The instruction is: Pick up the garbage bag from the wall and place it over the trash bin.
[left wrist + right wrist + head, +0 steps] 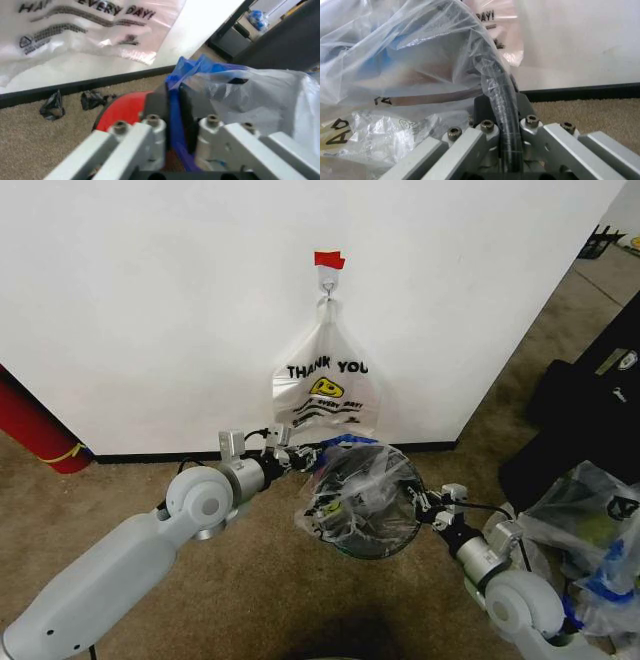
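Both grippers sit on opposite sides of the bin rim, bag stretched between them.

Head view: trash bin (368, 525) at centre frame, just below the white wall (150, 300). Garbage bag (355, 490) is draped over its mouth, crumpled plastic across the opening, blue edge at the upper left of the rim. Left gripper (298, 457) is at the rim's upper left, right gripper (428, 505) at the rim's right side. So the span runs left-right across the bin, roughly parallel to the wall. A second bag reading THANK YOU (325, 385) hangs from the hook (328, 280) under the red tape (329, 259).

Left wrist view: left gripper (172, 112) closed tight on a blue fold of the bag (250, 93), red bin base (125, 110) just behind the fingers.

Right wrist view: right gripper (500, 123) clamped over the black rim (497, 93) with bag film (395, 75) pinched against it.

My read: bag looks seated on my right side; left edge is bunched and likely needs pulling down over the rim.
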### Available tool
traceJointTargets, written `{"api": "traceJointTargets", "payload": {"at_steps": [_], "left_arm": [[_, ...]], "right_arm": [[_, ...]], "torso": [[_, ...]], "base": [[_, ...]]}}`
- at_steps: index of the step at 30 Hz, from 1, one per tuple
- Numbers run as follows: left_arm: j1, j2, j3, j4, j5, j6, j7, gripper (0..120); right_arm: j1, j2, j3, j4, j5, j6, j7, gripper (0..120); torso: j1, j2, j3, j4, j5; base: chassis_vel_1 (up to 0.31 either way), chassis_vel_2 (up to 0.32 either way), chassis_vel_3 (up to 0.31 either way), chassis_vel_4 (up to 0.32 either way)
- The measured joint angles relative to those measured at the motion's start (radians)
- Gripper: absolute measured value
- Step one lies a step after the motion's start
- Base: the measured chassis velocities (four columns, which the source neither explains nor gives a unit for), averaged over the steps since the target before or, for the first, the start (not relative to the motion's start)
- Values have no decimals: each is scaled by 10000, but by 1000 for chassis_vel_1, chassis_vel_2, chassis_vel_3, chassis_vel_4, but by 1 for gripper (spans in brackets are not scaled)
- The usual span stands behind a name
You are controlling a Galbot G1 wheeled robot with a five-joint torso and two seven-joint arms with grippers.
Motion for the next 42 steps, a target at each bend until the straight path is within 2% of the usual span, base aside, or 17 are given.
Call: {"api": "traceJointTargets", "payload": {"at_steps": [1,3,10,15,21,25,29,31,34,38,39,42], "left_arm": [[-26,-11,5,42,7,-22,-15,1],[-65,-25,30,148,53,-54,-25,0],[-183,-26,180,812,474,-161,50,0],[-364,8,615,1316,1019,-166,452,0],[-427,22,863,1529,1546,-14,600,0],[-410,51,714,1413,1498,108,432,0],[-388,68,463,1219,881,431,-32,13],[-333,134,264,1052,690,552,-147,25],[-288,217,157,897,661,579,-155,31],[23,411,135,708,1621,-204,0,50],[23,411,135,708,1621,-204,0,50],[216,384,-60,528,1628,-616,-819,63]], "right_arm": [[-7,5,-4,22,-1,0,0,0],[-26,5,-7,47,-36,8,-24,0],[91,-97,-276,61,-100,106,-220,0],[77,-161,-323,117,-152,178,-303,0],[63,-187,-329,155,-170,220,-317,0],[49,-135,-329,156,-181,240,-317,0],[36,-18,-334,135,-184,252,-296,0],[37,88,-392,96,-193,256,-257,0],[35,183,-436,64,-193,256,-209,0],[-52,403,-440,17,-180,221,-181,0],[-52,403,-440,17,-180,221,-181,0],[-63,561,-512,-7,-195,217,-34,0]], "torso": [[0,0,0,-1,1],[0,0,0,0,0],[0,0,0,3,0],[0,0,0,-1,0],[0,0,0,-1,-1],[0,0,0,0,-1],[0,0,0,-1,-1],[0,0,0,0,-1],[0,0,0,0,0],[0,0,0,1,0],[0,0,0,1,0],[0,0,0,-1,-2]], "base": [[0,0,0,0],[0,0,0,0],[0,0,0,0],[0,0,0,0],[0,0,0,0],[0,0,0,0],[0,0,0,0],[0,0,0,0],[0,0,0,0],[0,0,0,0],[0,0,0,0],[0,0,0,0]]}}
